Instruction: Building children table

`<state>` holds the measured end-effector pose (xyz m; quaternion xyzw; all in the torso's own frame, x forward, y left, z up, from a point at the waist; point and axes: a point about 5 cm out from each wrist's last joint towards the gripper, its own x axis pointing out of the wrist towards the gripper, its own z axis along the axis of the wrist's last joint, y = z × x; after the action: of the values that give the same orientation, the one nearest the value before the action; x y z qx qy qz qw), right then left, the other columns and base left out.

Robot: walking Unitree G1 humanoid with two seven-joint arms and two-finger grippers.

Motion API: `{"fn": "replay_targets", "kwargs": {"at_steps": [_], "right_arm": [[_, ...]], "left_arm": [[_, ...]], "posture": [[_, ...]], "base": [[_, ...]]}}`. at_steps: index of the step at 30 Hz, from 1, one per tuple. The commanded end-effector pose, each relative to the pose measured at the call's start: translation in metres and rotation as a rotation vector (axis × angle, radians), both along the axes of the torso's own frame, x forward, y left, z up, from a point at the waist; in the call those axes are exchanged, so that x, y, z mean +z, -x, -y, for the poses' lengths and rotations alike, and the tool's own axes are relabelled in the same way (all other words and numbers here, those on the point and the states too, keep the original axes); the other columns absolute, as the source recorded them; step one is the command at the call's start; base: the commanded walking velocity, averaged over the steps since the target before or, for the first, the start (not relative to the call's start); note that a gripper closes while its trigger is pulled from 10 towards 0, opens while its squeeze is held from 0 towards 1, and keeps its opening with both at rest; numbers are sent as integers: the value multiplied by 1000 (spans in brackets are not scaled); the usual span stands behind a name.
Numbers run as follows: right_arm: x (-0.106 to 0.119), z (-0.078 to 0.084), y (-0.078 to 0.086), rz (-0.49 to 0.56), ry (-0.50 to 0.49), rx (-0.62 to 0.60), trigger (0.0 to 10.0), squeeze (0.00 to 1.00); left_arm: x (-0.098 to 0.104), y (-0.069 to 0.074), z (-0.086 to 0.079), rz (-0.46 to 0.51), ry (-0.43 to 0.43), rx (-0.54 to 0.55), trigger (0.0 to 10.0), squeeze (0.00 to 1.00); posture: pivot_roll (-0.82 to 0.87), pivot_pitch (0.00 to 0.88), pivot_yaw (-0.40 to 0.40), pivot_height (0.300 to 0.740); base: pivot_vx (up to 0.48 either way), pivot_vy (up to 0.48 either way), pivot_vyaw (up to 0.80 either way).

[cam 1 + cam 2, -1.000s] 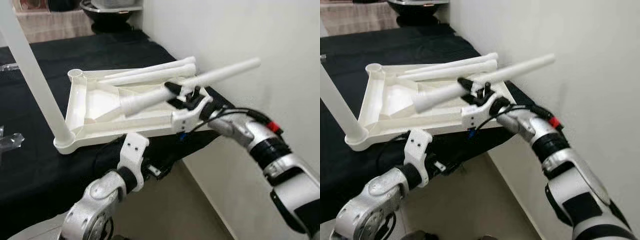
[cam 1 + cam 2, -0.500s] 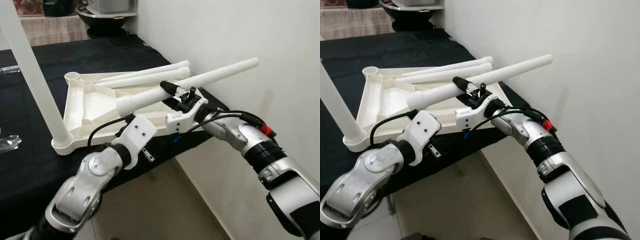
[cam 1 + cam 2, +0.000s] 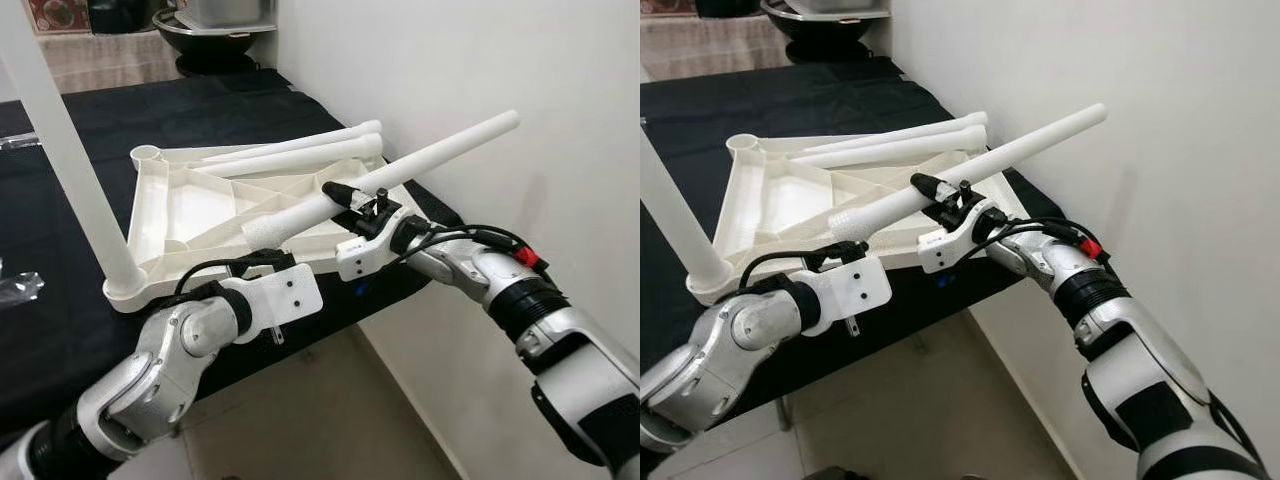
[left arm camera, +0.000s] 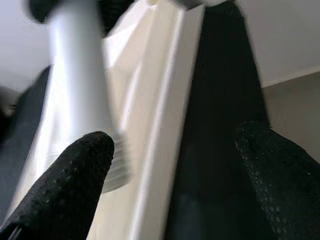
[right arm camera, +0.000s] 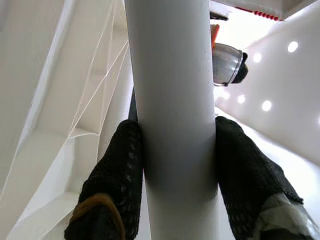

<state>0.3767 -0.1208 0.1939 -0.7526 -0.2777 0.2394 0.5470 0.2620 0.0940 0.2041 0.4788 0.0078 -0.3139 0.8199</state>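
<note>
At centre frame in the left eye view, the right gripper pinches a white table leg about a third of the way up from its thicker, threaded end, with both black fingers pressed flat against the round shaft in the right wrist view. The leg slants from its threaded end at mid-frame up to its tip near the wall at the upper right, hanging over the upturned white table top, which lies underside up on a surface covered in black cloth. One leg already stands upright in the corner socket at the left of the frame, and two spare legs lie across the far edge of the table top. The left gripper sits low, just under the threaded end, with its fingers spread apart and closed on nothing. The leg looks like hollow moulded plastic, so it is probably light and stiff, though smooth and round enough to twist or slide in a pinch. A hold near the threaded end would likely give the best control for steering it into a socket, with the left gripper steadying that end; the ribbed table top seems rigid but light, and could shift on the cloth if pushed sideways.
</note>
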Motion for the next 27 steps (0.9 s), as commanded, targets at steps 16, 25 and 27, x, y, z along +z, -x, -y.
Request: {"fn": "replay_targets", "kwargs": {"at_steps": [16, 25, 27], "right_arm": [[17, 20, 7, 280, -54, 134, 0, 0], [14, 17, 15, 352, -64, 234, 0, 0], [12, 10, 19, 368, -71, 276, 0, 0]], "left_arm": [[17, -18, -37, -29, 13, 170, 10000, 0], [15, -17, -35, -42, 14, 165, 10000, 0], [14, -16, -30, -71, 43, 148, 10000, 0]], "posture": [[-3, 25, -63, 740], [-3, 23, -56, 740], [-3, 22, -57, 740]], "base": [[0, 0, 0], [0, 0, 0], [0, 0, 0]]}}
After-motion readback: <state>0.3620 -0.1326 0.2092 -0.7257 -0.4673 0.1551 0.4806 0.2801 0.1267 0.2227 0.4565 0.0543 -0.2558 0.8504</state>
